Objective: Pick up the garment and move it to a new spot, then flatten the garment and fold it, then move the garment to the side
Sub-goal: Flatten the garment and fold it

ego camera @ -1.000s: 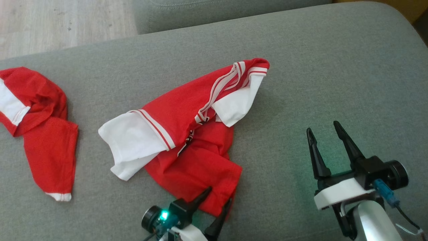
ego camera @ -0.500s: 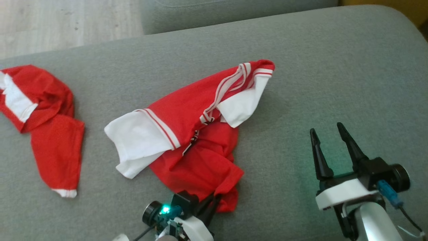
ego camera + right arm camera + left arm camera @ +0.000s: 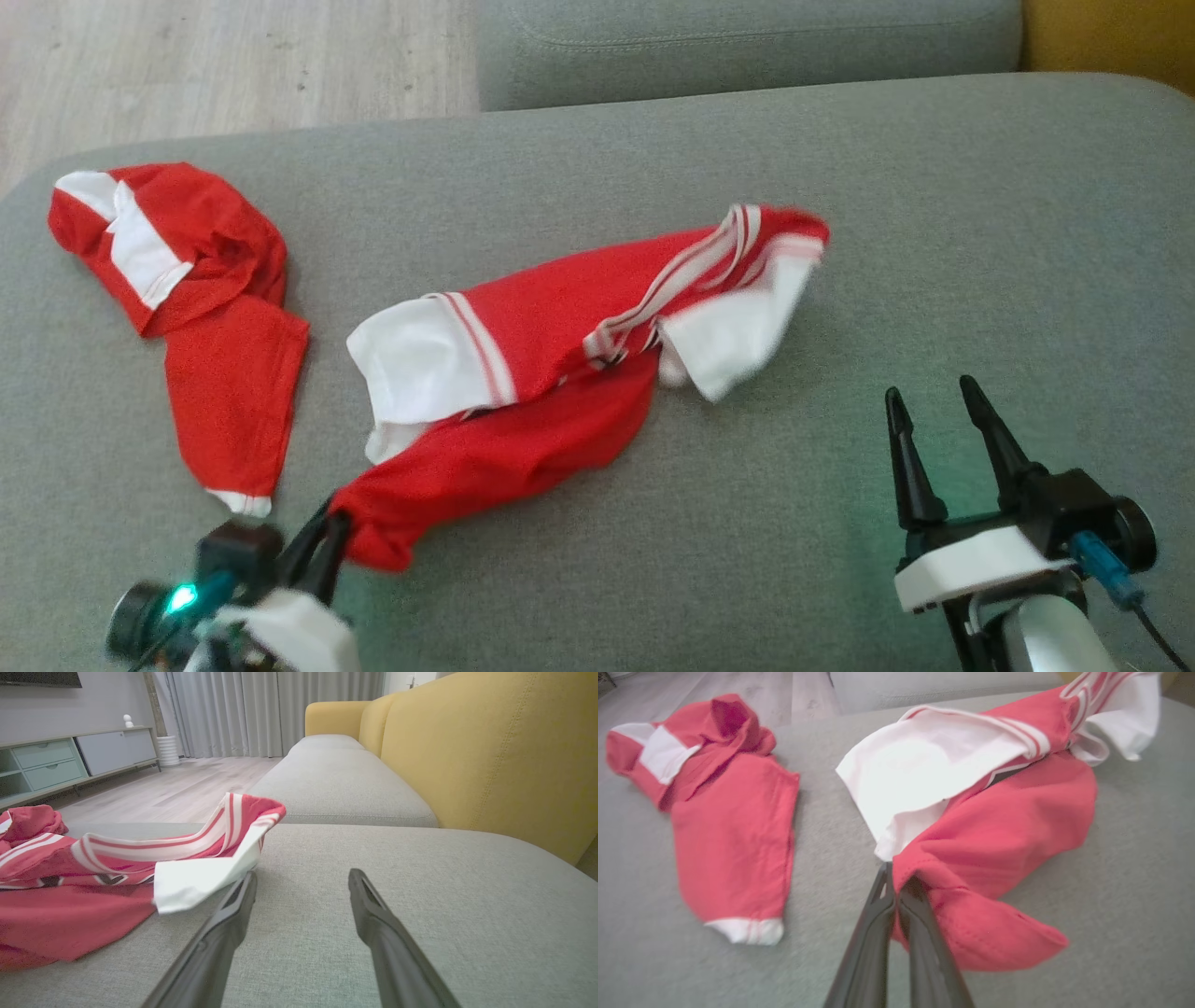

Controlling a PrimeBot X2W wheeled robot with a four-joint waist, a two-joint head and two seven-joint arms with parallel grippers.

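Grey sofa seat cushion (image 3: 934,233) carries two garments. The red-and-white jersey (image 3: 560,327) lies crumpled at centre, one white sleeve to the left and one to the far right. The left gripper (image 3: 327,532), at the near left, has its fingers pressed together, pinching the jersey's near red hem. The right gripper (image 3: 929,390) is positioned over bare cushion at the near right, fingers spread, apart from the jersey. A second red garment (image 3: 224,373) lies at the far left.
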